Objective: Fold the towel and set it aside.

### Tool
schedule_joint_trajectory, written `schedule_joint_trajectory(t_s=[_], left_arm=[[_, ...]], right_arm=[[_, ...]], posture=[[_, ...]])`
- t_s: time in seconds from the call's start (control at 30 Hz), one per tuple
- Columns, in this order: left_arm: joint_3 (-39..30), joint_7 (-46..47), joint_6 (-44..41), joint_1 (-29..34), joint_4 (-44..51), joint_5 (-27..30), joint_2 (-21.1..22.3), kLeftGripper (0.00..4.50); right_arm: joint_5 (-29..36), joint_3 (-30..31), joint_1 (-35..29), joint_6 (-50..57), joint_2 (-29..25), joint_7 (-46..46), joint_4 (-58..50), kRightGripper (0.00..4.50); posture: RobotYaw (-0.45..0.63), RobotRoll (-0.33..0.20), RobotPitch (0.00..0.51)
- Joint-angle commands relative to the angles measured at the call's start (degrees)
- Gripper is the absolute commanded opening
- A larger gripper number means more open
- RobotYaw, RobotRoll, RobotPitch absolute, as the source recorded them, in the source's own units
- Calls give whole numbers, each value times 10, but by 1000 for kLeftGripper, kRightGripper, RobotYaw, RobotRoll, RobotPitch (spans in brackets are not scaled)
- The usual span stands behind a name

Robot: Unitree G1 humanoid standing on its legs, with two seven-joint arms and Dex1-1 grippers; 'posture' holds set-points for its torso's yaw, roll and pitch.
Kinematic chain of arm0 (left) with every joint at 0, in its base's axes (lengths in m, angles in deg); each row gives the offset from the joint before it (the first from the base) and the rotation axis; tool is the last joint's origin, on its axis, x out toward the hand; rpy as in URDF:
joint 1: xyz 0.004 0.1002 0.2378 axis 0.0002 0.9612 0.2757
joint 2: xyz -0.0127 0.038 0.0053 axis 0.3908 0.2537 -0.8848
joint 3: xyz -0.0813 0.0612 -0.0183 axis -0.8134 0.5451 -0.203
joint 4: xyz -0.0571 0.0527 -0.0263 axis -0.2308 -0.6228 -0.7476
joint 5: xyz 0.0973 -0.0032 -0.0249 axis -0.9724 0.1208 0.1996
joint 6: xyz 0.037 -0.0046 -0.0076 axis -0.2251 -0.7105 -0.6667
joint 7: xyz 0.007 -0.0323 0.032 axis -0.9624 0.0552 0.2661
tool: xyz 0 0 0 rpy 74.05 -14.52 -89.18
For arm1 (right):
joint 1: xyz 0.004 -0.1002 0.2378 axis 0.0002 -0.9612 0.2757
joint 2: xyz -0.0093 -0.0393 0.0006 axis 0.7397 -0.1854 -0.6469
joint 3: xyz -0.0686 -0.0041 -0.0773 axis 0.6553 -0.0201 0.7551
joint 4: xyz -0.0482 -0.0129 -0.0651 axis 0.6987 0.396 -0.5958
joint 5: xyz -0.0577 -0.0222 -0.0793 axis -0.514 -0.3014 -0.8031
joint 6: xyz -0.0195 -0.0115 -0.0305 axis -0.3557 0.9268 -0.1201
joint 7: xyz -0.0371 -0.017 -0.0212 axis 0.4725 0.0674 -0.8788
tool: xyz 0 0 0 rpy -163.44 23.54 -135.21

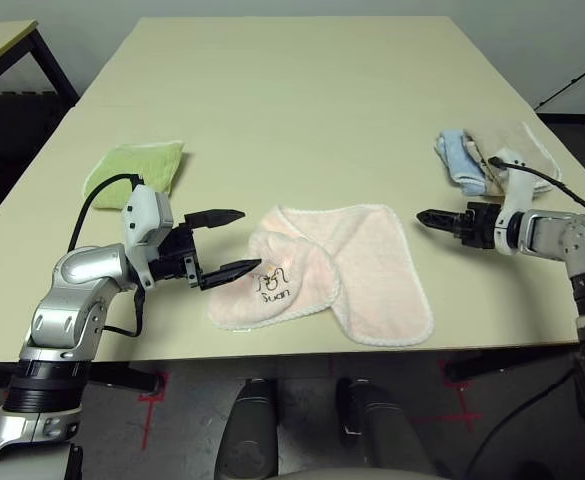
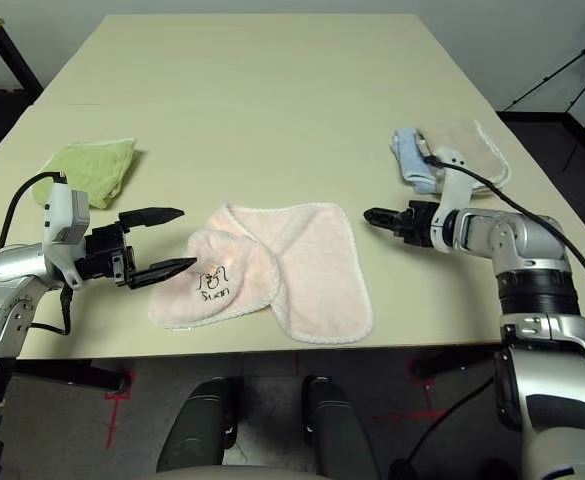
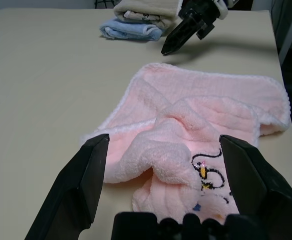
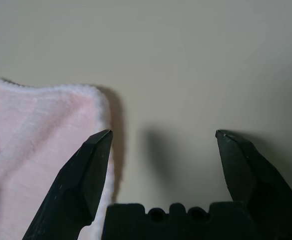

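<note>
1. While both sets of jaws stand spread wide and empty, the left gripper (image 1: 230,241) hovers at the crumpled logo end of the towel (image 1: 357,270), one finger above the table and one well above the cloth.
2. At the towel's far right corner, the right gripper (image 4: 160,150) hangs just off the white edging, one finger over the pink pile and the other over bare table (image 1: 302,90). Nothing is pinched yet.
3. The towel lies near the front edge, its right part flat and its left part bunched over itself, logo up.
4. To do this well, I judge each gripper should take a true corner through the edging, not a loose fold, then pull the cloth flat before folding.
5. The left side looks riskier: its corner is buried in the bunch.
6. Beyond lie a green cloth (image 1: 137,167) on the left and a stack of folded cloths (image 1: 487,155) on the right, well apart from the towel.
</note>
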Motion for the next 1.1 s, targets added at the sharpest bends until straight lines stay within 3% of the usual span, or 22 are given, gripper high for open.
schedule_joint_trajectory(t_s=[0.03, 0.83, 1.1], left_arm=[[5, 5, -5, 12, 18, -7, 7, 4500], [3, 22, -8, 38, 38, -8, 14, 4500], [1, 30, -12, 41, 42, -8, 15, 4500]], right_arm=[[-17, 20, 14, -8, 12, 20, 24, 4467], [-78, 78, 17, -21, 60, 71, 33, 4467], [-97, 100, 15, -22, 60, 92, 27, 1727]], posture=[[277, 0, 135], [309, 0, 149], [317, 0, 148]])
